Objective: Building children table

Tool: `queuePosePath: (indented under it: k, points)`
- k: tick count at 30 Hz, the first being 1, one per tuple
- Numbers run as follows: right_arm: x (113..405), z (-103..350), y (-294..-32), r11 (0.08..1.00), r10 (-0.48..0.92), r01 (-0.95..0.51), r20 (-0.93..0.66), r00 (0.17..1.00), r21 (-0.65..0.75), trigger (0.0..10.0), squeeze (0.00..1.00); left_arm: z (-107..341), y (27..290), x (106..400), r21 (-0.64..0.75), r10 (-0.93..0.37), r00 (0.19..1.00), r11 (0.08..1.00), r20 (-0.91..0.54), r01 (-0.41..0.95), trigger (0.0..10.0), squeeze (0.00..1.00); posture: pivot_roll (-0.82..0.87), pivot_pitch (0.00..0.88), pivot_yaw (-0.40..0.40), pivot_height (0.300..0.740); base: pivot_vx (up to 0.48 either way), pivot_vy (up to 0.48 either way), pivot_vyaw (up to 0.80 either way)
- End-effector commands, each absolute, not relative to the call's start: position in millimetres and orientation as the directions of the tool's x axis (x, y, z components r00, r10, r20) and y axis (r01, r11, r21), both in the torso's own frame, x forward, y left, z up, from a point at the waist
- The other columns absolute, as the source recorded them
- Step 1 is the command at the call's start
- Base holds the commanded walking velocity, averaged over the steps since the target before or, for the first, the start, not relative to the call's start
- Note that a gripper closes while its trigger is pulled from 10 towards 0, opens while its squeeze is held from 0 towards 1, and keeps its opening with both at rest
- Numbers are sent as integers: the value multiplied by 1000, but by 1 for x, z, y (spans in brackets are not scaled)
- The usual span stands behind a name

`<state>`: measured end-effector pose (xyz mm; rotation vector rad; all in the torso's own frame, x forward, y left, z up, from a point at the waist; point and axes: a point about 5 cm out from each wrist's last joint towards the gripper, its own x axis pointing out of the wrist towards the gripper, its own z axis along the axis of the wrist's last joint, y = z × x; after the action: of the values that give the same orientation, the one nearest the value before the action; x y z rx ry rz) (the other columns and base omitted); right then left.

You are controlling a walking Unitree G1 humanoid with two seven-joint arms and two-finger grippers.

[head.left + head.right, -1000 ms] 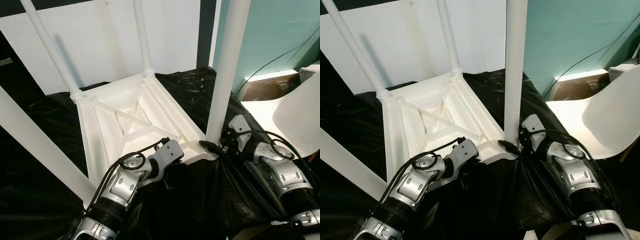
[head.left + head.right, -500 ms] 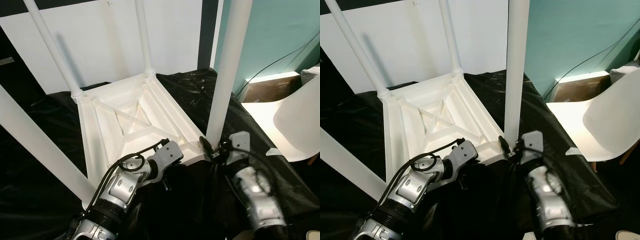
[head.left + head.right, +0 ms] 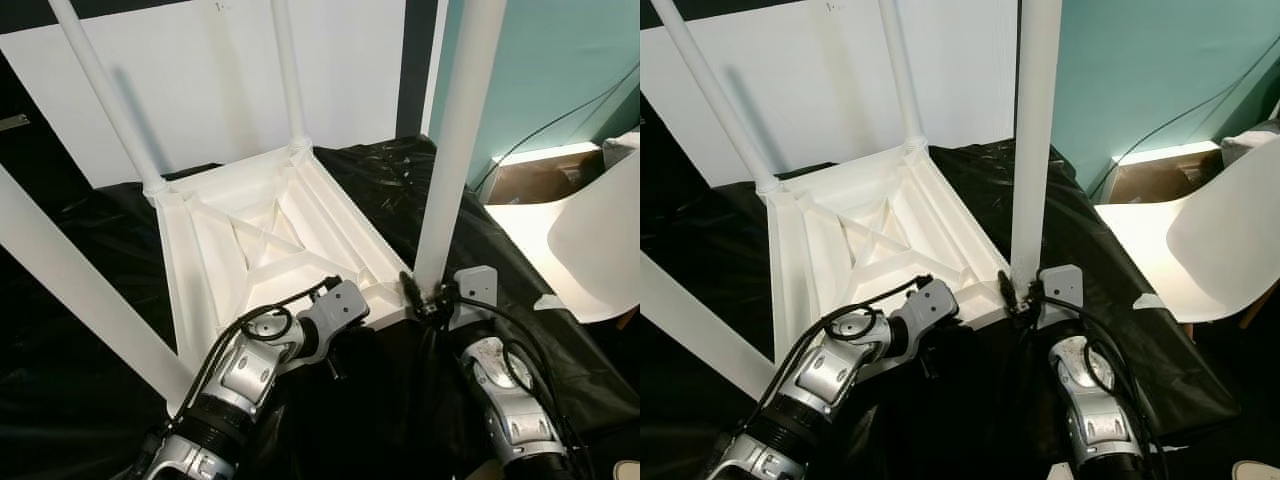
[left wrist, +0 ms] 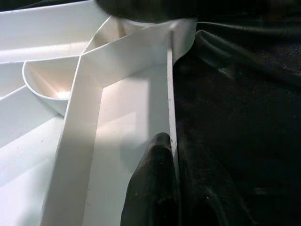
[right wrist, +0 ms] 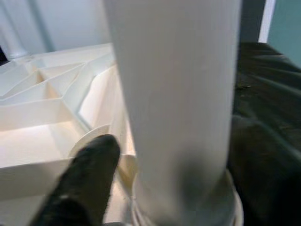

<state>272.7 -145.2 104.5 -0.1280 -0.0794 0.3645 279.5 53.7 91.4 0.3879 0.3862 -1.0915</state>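
A white children's table lies upside down on a black plastic sheet, its legs pointing up. My right gripper is at the base of the near right leg, open around it where it meets the corner socket. In the right wrist view the leg stands close, with one black finger at its side. My left gripper is shut on the table's near rim, one finger lying inside the rim wall. In the eye views the left wrist covers those fingers.
A white chair stands close on the right, beside a cardboard box and a cable against the teal wall. A white panel stands behind the table. The near left leg slants across the left side.
My right forearm has swung in from the right side to straight below the leg's base, the wrist turning around the leg. The left arm and table have stayed put.
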Motion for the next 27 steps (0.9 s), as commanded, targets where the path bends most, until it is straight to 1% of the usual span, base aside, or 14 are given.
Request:
queuePosePath:
  k: [1, 2, 3, 4, 5, 12, 13, 14, 15, 18, 23, 25, 26, 27]
  points:
    - [278, 109, -137, 870, 483, -475, 39, 875, -135, 10000, 1000, 49, 73, 268, 27, -669, 437, 529, -601, 848, 10000, 0, 38, 0, 32, 740, 0, 0, 0]
    - [278, 109, -137, 870, 483, -475, 39, 875, -135, 10000, 1000, 49, 73, 268, 27, -669, 437, 529, -601, 848, 10000, 0, 38, 0, 32, 740, 0, 0, 0]
    - [282, 115, -138, 840, 533, -521, 46, 845, -152, 10000, 773, 49, 73, 269, 28, -669, 438, 530, -601, 847, 10000, 0, 38, 0, 31, 740, 0, 0, 0]
    - [282, 115, -138, 840, 533, -521, 46, 845, -152, 10000, 773, 49, 73, 269, 28, -669, 438, 530, -601, 847, 10000, 0, 38, 0, 31, 740, 0, 0, 0]
    - [287, 121, -140, 810, 574, -559, 45, 818, -177, 10000, 0, 49, 73, 269, 28, -668, 440, 532, -600, 846, 10000, 0, 37, 0, 29, 740, 0, 0, 0]
    - [297, 125, -147, 665, 719, -715, -74, 691, -216, 10000, 0, 49, 73, 269, 28, -667, 444, 536, -598, 844, 10000, 0, 38, 0, 27, 740, 0, 0, 0]
    - [297, 123, -147, 611, 758, -764, -126, 640, -206, 5804, 0, 49, 73, 270, 28, -666, 445, 538, -598, 843, 10000, 0, 41, 0, 25, 740, 0, 0, 0]
    - [297, 123, -147, 611, 758, -764, -126, 640, -206, 5804, 0, 49, 73, 270, 28, -666, 445, 538, -598, 843, 10000, 0, 41, 0, 25, 740, 0, 0, 0]
    - [296, 121, -148, 563, 789, -804, -167, 591, -191, 0, 0, 49, 74, 270, 29, -665, 447, 540, -598, 841, 10000, 0, 46, 0, 23, 740, 0, 0, 0]
    - [294, 120, -151, 498, 823, -853, -224, 522, -156, 0, 0, 49, 74, 270, 28, -664, 451, 544, -597, 839, 10000, 0, 50, 0, 21, 740, 0, 0, 0]
    - [294, 117, -152, 483, 826, -866, -262, 500, -130, 0, 0, 48, 75, 268, 25, -663, 451, 548, -598, 836, 10000, 0, 50, 0, 21, 740, 0, 0, 0]
    - [296, 117, -145, 582, 770, -797, -204, 604, -162, 0, 0, 47, 75, 267, 23, -661, 453, 551, -598, 834, 10000, 0, 60, 0, 13, 740, 0, 0, 0]
    - [296, 117, -145, 582, 770, -797, -204, 604, -162, 0, 0, 47, 75, 267, 23, -661, 453, 551, -598, 834, 10000, 0, 60, 0, 13, 740, 0, 0, 0]
    - [303, 121, -144, 704, 668, -676, -122, 734, -217, 0, 0, 47, 75, 267, 23, -661, 454, 552, -598, 833, 10000, 0, 60, 0, 13, 740, 0, 0, 0]
